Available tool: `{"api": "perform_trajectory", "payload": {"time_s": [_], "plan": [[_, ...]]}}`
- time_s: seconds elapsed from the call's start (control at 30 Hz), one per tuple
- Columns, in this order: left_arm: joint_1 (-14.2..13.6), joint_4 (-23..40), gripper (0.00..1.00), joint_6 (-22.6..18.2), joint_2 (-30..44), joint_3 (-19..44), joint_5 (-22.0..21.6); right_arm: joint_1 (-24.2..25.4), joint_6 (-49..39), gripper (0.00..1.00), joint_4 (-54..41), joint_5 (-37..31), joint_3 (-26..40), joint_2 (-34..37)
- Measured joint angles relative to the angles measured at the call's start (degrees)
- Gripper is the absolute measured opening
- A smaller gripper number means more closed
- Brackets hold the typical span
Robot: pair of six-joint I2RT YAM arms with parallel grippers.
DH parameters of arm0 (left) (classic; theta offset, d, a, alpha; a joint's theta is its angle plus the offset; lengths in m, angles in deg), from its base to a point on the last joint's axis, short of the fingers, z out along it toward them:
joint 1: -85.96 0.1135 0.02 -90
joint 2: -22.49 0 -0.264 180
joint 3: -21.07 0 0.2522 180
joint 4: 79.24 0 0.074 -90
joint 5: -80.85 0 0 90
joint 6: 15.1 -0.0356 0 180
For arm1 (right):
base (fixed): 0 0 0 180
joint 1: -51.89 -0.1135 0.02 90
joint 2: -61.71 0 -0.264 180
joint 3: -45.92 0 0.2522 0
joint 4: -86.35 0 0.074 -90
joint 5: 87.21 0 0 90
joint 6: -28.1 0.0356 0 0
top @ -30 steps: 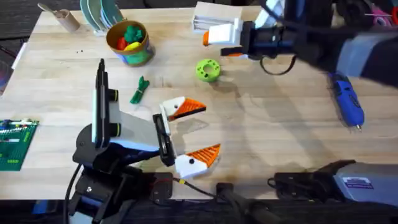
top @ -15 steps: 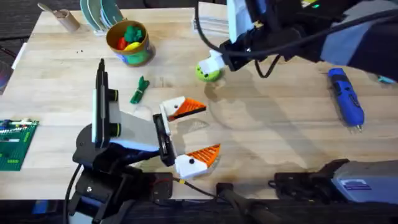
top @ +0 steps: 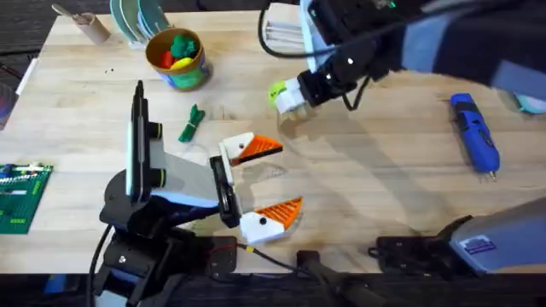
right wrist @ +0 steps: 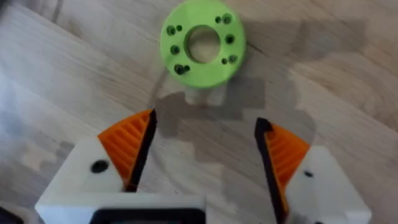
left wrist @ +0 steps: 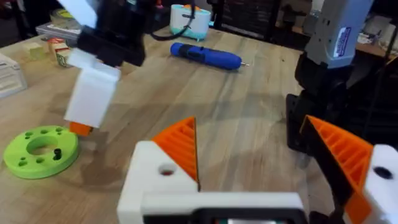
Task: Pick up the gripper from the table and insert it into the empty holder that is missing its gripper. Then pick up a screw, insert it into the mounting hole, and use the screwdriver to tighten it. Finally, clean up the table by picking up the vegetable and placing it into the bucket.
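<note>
Overhead: the right gripper [top: 294,95] hangs low over the green disc [top: 276,91], reaching in from the table's far right, its white fingers pointing down so that they partly cover the disc. The left gripper [top: 264,183] rests near the table's near edge, fingers spread wide, apparently parked clear of the work. The vegetable [top: 191,124] lies between the left arm and the bucket [top: 177,57], which stands at the far left with toy food inside. The screwdriver [top: 474,135] lies well apart at the far right, untouched.

Left wrist: the left gripper's orange pads [left wrist: 182,148] stand apart with nothing between them. Beyond them the right gripper's white finger [left wrist: 92,94] descends just beside the green disc, an orange tip showing beneath it; the screwdriver lies farther back.

Right wrist: the right gripper's fingers [right wrist: 127,146] are spread, empty, aimed straight down at the table, the disc just ahead of them. It has small holes around its central opening. The loose orange gripper and its holder cannot be made out.
</note>
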Motion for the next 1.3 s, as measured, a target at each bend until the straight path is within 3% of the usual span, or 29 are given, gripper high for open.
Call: {"api": "perform_trajectory", "payload": {"time_s": [0.03, 0.13, 0.27, 0.4, 0.63, 0.77, 1.1, 1.3], "plan": [[0.0, 0.0, 0.993, 0.0, 0.0, 0.0, 0.0, -0.3, 0.0, 0.992, -3.0, -0.2, 5.4, 3.2], [0.0, 0.3, 0.993, 0.0, 0.0, 0.0, 0.0, -1.9, 0.0, 0.992, -2.5, -0.5, 11.2, 7.1], [0.0, 0.3, 0.993, 0.0, 0.0, 0.0, 0.0, -3.8, -0.2, 0.992, -1.1, -2.6, 11.8, 9.4], [0.0, 0.3, 0.993, 0.0, 0.0, 0.0, 0.0, -7.0, -0.2, 0.991, -1.2, -8.8, 11.8, 12.6], [0.0, 0.3, 0.992, 0.0, 0.0, 0.0, 0.0, -7.0, -0.3, 0.882, -1.0, -10.1, 11.8, 12.8], [0.0, 0.3, 0.992, 0.0, 0.0, 0.0, 0.0, -7.0, -0.2, 0.877, 0.0, -10.3, 11.8, 13.8], [0.0, 0.3, 0.993, 0.0, 0.0, 0.0, 0.0, -6.9, 0.0, 0.536, 0.2, -11.4, 11.8, 15.8], [0.0, 0.3, 0.992, 0.0, 0.0, 0.0, 0.0, -7.0, -0.6, 0.526, 0.2, -11.5, 11.8, 15.8]]}}
